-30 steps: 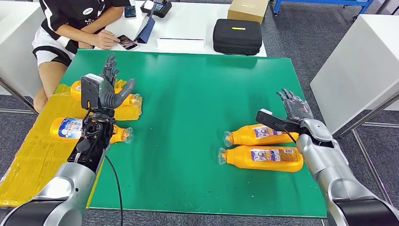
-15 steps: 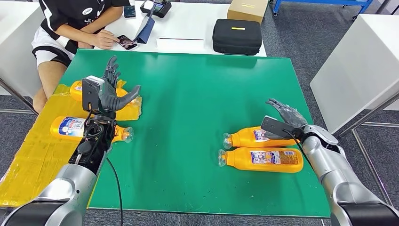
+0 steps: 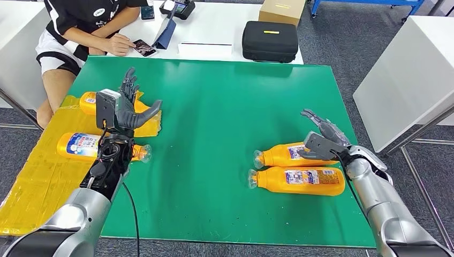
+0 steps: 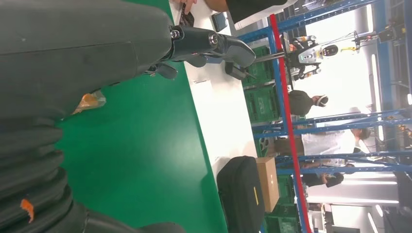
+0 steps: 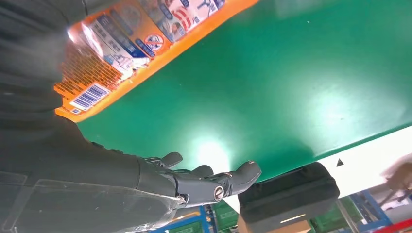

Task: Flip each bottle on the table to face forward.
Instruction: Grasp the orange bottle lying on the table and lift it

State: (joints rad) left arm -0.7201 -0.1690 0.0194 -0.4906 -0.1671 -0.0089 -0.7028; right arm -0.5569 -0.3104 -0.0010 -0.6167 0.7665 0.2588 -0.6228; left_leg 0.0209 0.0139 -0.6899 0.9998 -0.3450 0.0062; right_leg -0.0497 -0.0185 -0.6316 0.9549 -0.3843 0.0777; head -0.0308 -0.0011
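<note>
Head view: right hand spread over, maybe touching, far bottle

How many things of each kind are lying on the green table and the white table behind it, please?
Orange bottles: 4
Black case: 1
Cardboard box: 1
Phones: 2
Total of these: 8

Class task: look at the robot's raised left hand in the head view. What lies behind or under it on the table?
Behind the left hand an orange bottle lies on yellow sheeting; the hand covers its middle, so its label side cannot be judged. The arm also crosses a second bottle.
</note>
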